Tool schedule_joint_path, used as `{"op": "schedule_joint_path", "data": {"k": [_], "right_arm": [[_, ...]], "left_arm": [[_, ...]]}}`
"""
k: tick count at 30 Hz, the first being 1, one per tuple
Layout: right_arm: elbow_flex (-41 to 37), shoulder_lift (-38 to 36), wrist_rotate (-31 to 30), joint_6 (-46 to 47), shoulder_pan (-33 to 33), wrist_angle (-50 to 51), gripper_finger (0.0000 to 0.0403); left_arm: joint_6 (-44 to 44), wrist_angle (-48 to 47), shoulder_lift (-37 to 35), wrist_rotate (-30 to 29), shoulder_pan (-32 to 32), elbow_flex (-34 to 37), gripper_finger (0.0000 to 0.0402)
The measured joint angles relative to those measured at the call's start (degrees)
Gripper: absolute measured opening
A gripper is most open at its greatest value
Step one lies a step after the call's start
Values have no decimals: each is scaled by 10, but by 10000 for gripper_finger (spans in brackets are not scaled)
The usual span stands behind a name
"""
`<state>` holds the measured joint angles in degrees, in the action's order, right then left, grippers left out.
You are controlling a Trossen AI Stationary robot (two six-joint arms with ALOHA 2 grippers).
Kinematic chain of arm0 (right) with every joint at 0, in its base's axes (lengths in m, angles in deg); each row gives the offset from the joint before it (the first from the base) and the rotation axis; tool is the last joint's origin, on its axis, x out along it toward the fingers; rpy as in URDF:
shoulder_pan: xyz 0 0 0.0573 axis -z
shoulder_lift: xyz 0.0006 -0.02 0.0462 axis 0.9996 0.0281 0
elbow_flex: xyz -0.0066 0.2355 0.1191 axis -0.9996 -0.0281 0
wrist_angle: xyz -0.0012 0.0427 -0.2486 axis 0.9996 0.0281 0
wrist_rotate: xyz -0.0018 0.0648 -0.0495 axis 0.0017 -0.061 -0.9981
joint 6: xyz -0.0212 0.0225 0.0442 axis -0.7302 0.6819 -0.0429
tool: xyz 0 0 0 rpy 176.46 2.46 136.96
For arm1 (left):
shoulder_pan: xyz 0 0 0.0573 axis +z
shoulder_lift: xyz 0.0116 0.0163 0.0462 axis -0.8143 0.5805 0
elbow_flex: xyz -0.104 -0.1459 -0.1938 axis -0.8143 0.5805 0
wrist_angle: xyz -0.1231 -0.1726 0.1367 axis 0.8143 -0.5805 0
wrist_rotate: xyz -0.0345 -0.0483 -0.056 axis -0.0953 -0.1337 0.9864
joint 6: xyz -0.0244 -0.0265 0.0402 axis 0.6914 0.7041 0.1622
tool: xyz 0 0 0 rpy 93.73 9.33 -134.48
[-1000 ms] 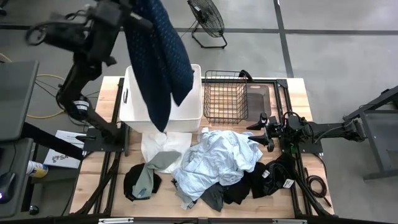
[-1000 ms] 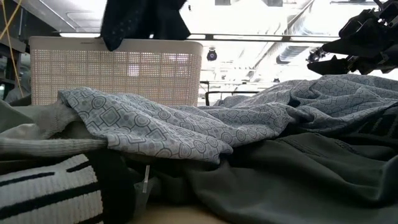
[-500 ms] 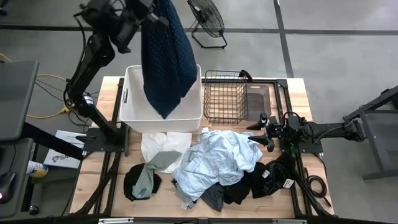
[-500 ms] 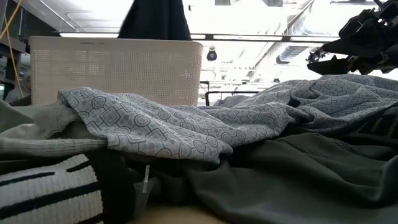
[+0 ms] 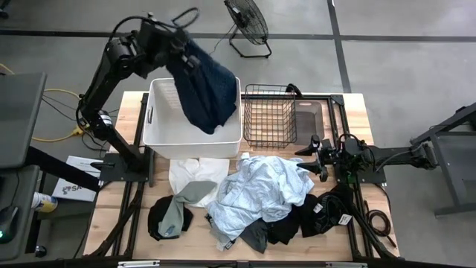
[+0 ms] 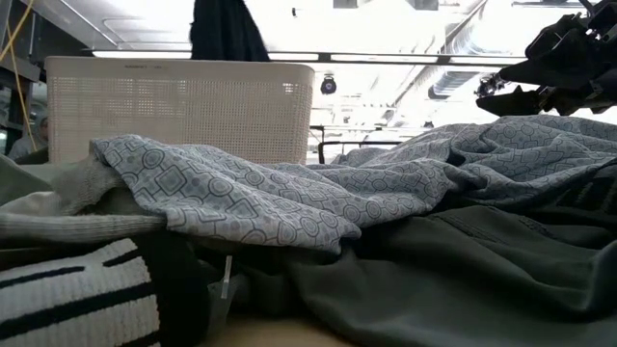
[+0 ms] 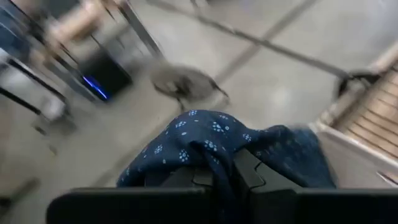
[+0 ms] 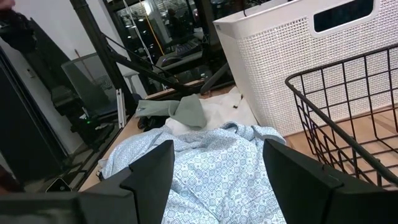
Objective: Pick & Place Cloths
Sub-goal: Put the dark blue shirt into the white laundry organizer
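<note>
left pincer [image 5: 181,53] grips dotted navy cloth [image 5: 204,93] over perforated tub [image 5: 160,119].

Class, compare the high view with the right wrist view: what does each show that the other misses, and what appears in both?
Only the high view shows the left claw shut on the navy patterned cloth over the white tub, and the fan.
Only the right wrist view shows the tub's perforated wall.
Both show the tub, the wire basket and the light blue cloth.

Floor: we note grey concrete [image 5: 401,67] crossed by dark lines.
Fan: a floor fan [image 5: 248,26] beyond the wooden table [image 5: 355,112].
Light: we see bright ceiling lights [image 6: 405,29].
</note>
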<state>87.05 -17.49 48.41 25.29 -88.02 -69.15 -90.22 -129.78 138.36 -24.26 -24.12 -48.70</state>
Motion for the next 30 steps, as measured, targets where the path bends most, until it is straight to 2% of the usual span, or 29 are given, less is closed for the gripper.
{"op": "schedule_joint_path", "data": {"k": [6, 8, 12, 19, 30], "right_arm": [[0, 0, 0, 0, 0, 0, 238], [0, 0, 0, 0, 0, 0, 238], [0, 0, 0, 0, 0, 0, 238], [0, 0, 0, 0, 0, 0, 238], [0, 0, -1, 0, 0, 0, 238]], "left_arm": [[132, -158, 2, 88, 0, 0, 5], [163, -160, 1, 109, 0, 11, 5], [214, -162, -8, 186, -8, 51, 5], [268, -162, -8, 222, -35, 154, 5], [329, -159, -7, 257, -54, 375, 5]]}}
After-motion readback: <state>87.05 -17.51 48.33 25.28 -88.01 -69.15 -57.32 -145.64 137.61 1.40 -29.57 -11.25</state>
